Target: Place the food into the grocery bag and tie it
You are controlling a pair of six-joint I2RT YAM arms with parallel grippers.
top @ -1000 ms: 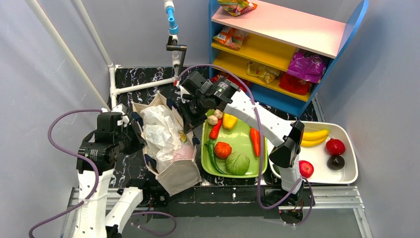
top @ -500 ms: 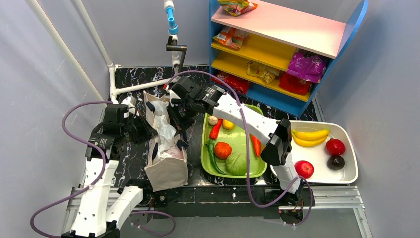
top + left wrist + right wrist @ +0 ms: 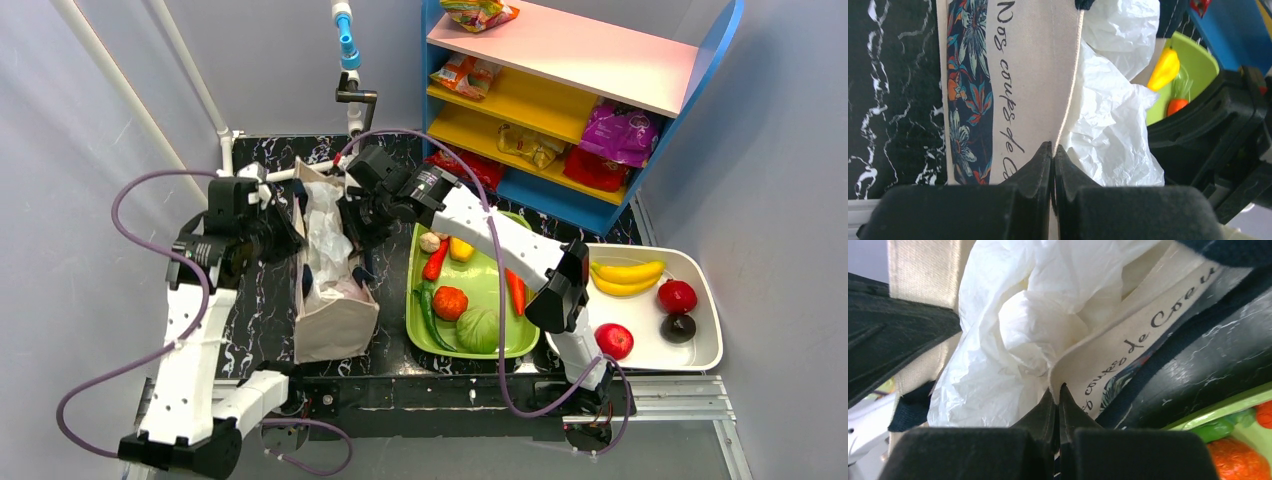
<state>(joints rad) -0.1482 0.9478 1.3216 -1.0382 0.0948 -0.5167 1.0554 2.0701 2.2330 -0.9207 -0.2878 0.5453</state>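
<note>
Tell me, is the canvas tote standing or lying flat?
The tote stands, mouth up: left gripper and right gripper pinch opposite rims; white plastic shows inside.

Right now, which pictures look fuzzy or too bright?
Left wrist view: the left gripper, shut on the cloth tote, looks soft and dark up close; the white plastic bag glares. Right wrist view: the right gripper, also shut on the tote, is fuzzy, the plastic washed out. Top external view: sharp, evenly lit.
</note>
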